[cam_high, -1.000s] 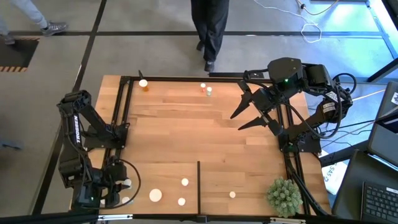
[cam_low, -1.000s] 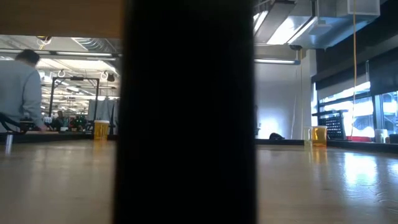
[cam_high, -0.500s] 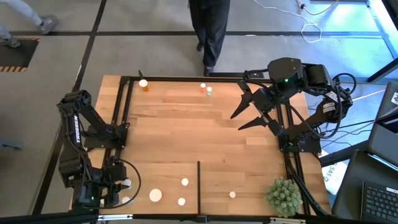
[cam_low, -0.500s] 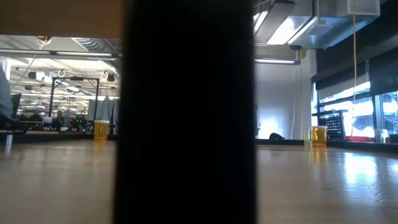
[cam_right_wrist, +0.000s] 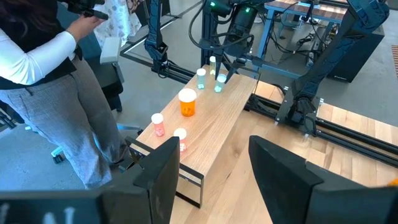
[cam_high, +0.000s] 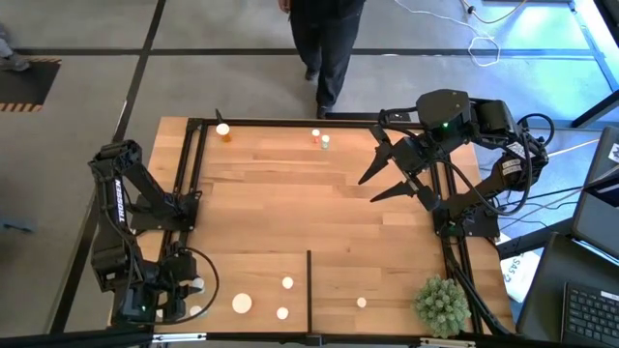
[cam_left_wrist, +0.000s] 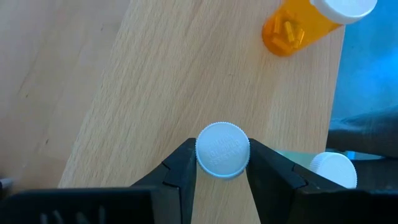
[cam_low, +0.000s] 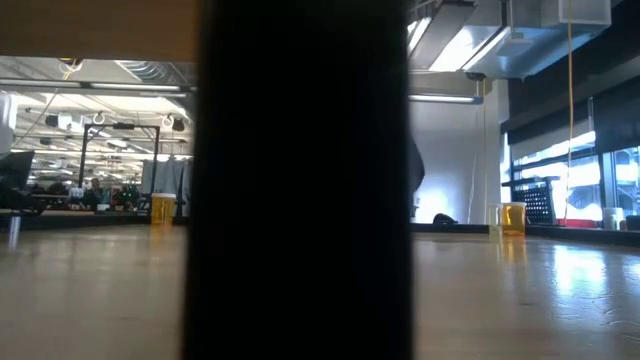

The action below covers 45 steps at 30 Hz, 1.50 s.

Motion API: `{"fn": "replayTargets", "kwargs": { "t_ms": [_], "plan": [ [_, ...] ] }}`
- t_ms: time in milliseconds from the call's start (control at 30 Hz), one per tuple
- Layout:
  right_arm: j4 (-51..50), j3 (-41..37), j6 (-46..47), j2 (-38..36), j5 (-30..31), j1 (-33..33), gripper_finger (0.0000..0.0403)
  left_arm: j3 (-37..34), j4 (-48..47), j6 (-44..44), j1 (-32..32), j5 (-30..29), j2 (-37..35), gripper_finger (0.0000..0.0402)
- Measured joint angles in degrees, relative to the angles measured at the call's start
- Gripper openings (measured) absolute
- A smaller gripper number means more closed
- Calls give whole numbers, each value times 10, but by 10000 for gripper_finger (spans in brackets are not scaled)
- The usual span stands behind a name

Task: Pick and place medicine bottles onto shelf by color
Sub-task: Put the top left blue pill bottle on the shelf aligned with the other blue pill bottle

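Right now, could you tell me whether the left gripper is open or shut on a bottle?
Shut on a bottle: in the left wrist view, the left gripper has both fingers pressed against the bottle's white cap.

Both arms are dark, built of angular black links. The left arm (cam_high: 118, 198) carries white lettering along one link. The right arm (cam_high: 455, 126) shows a small green light on its housing and loose black cables (cam_high: 517, 159) looping beside it. Each pincer ends in tapered black fingers (cam_left_wrist: 180, 171).
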Motion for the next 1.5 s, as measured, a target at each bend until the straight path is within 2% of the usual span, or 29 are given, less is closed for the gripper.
{"fn": "replayTargets", "kwargs": {
  "t_ms": [467,867,1500],
  "plan": [
    [0,0,0,0,0,0,197,0,1,-1,0,1,0,117],
    [0,0,0,0,0,0,197,-1,4,-2,0,4,0,163],
    [0,0,0,0,0,0,197,-1,21,4,0,-5,-10,165]
  ]
}}
